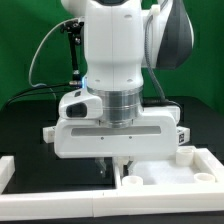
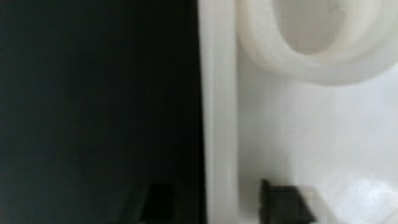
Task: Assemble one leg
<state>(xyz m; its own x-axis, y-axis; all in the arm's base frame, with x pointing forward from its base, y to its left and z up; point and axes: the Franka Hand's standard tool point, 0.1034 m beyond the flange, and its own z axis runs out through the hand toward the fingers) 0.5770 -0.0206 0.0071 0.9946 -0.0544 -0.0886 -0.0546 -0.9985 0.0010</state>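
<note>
My gripper (image 1: 113,170) is low over the near-left edge of the large white square tray-like part (image 1: 175,172). In the wrist view the gripper (image 2: 222,196) is open, and its dark fingertips (image 2: 285,195) stand one on each side of the part's raised rim (image 2: 219,100) with small gaps. A round socket ring (image 2: 311,50) shows inside the rim. A small white piece with a dark tag (image 1: 182,134) shows past the hand on the exterior view's right; it may be a leg, mostly hidden. No leg is in the jaws.
A white raised border piece (image 1: 12,168) lies at the exterior view's left on the black table (image 1: 30,125). The tray-like part has round sockets (image 1: 205,172) in its corners. A green backdrop and cables stand behind the arm.
</note>
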